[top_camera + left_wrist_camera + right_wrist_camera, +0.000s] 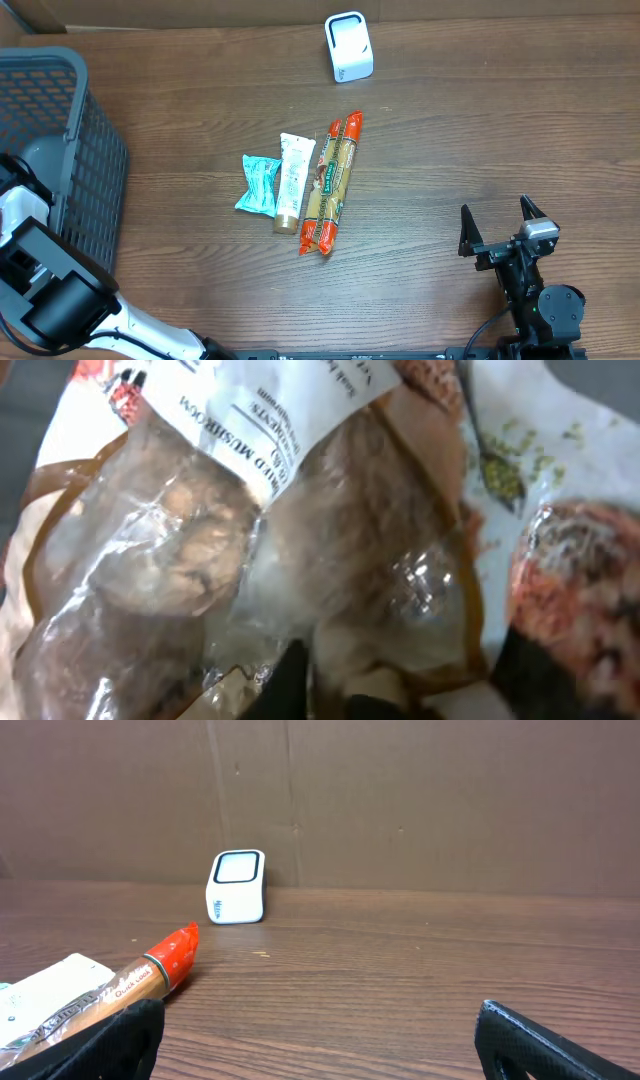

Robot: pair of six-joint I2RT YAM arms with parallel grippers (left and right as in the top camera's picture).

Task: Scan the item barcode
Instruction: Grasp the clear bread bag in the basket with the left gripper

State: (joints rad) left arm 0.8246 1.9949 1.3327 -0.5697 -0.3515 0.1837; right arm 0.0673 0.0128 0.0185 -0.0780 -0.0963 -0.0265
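Pressed up against my left wrist camera is a clear mushroom packet, its label running slantwise up the frame. My left claw is shut tight at its lower edge, pinching the film as far as I can judge. That arm is down in the grey basket at far left, so the white scanner lies well off to the right at the table's far edge. My right claw, wide open and empty, sits nearer the scanner but well apart from the packet.
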